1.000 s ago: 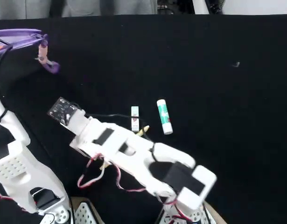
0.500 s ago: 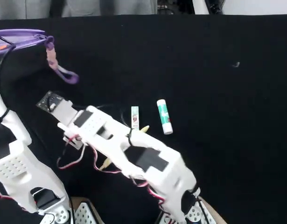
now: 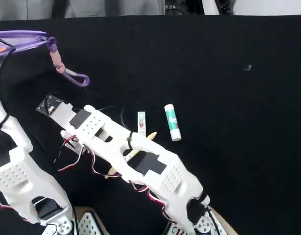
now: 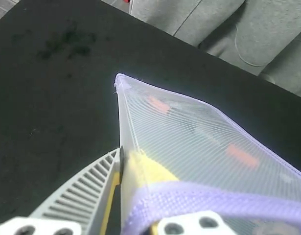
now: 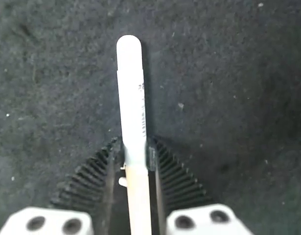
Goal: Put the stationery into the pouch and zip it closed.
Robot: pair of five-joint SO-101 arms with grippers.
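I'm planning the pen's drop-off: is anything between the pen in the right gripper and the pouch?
Nothing visible lies between the pen in the right gripper and the pouch; only the pouch's strap dangles near that path.

Bright even light, faint soft shadows

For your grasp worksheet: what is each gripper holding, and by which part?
Right gripper clamps the white pen around its shaft; left gripper pinches the mesh pouch at its edge by the purple zipper.
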